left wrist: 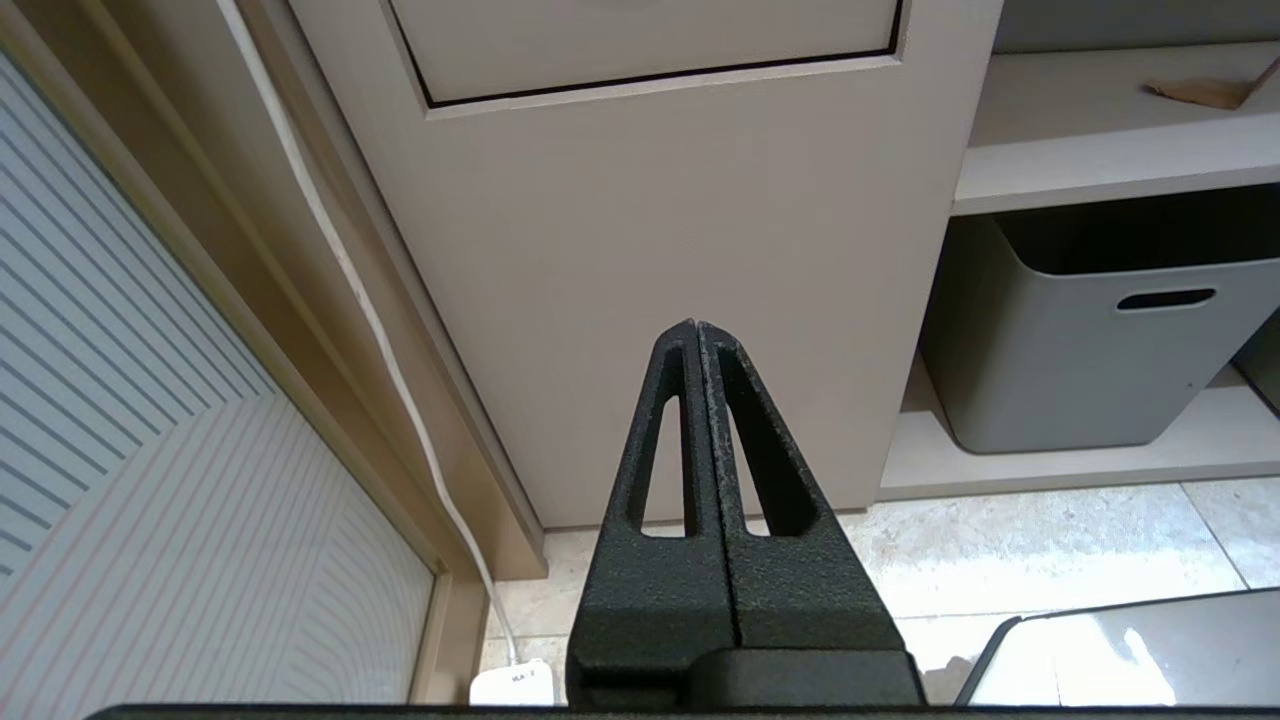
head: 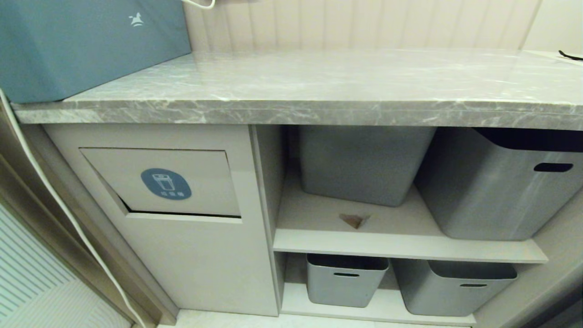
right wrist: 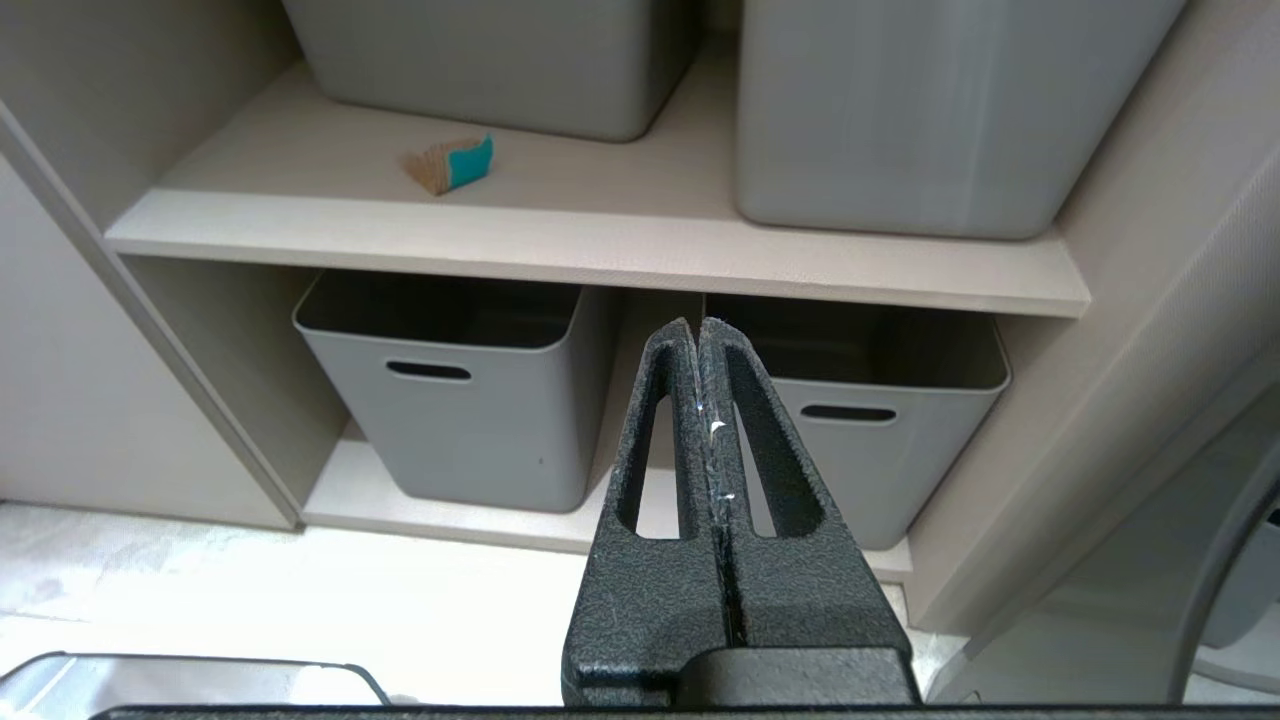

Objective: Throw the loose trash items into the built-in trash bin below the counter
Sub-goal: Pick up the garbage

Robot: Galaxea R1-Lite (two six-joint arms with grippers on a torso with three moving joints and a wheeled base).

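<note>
One small cardboard scrap (head: 354,220), a brown triangle with a turquoise face (right wrist: 470,163) seen from the right wrist view, lies flat on the upper shelf (head: 401,243) at centre frame of the head view, just in front of a grey storage bin (head: 362,161) and apart from it. The built-in trash bin (head: 164,182) occupies the left-centre of the head view: a beige cabinet front whose rectangular flap carries a round blue sticker (head: 166,183); a dark gap shows along the flap's left and lower edges. Above both runs the counter (head: 319,86), a grey veined slab across the upper half of the frame, with a teal-blue box (head: 82,45) standing on its upper-left end. A second grey bin (head: 505,187) stands at right on the upper shelf, and two more grey bins (head: 344,279) (head: 451,287) on the lower shelf. A white cable (head: 54,196) trails down the left edge. Neither arm enters the head view. The left gripper (left wrist: 695,328) has its fingers pressed together, empty, pointing at the cabinet front below the flap. The right gripper (right wrist: 697,326) likewise has its fingers together, holding nothing, aimed towards the lower-shelf bins
</note>
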